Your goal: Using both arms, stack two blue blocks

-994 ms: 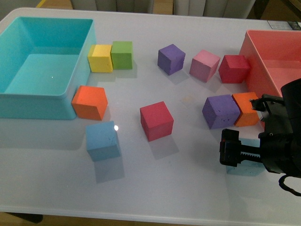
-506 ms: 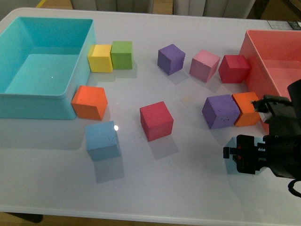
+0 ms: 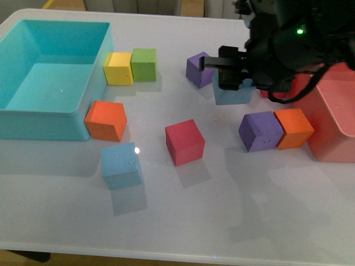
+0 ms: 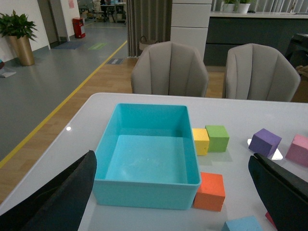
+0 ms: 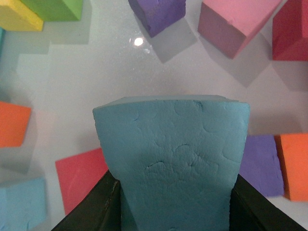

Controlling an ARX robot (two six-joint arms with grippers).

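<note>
My right gripper [image 3: 232,77] is shut on one blue block [image 3: 234,94] and holds it in the air above the table's back middle, near a purple cube [image 3: 195,67]. In the right wrist view this block [image 5: 173,154] fills the space between the black fingers [image 5: 98,209]. The other blue block [image 3: 120,165] sits on the table at the front left, and it also shows in the right wrist view [image 5: 20,204] and the left wrist view [image 4: 245,224]. My left gripper [image 4: 172,166] is open and empty, above the table's left side, out of the front view.
A turquoise bin [image 3: 33,124] stands at the back left with yellow [image 3: 118,68], green [image 3: 143,64] and orange [image 3: 105,119] cubes beside it. A red cube [image 3: 184,142] sits mid-table. A purple [image 3: 260,131] and an orange cube [image 3: 294,128] lie by the pink bin [image 3: 333,141].
My right gripper has lifted the blue block off the front right of the table and carried it up, back and to the left. The other cubes have not moved.
</note>
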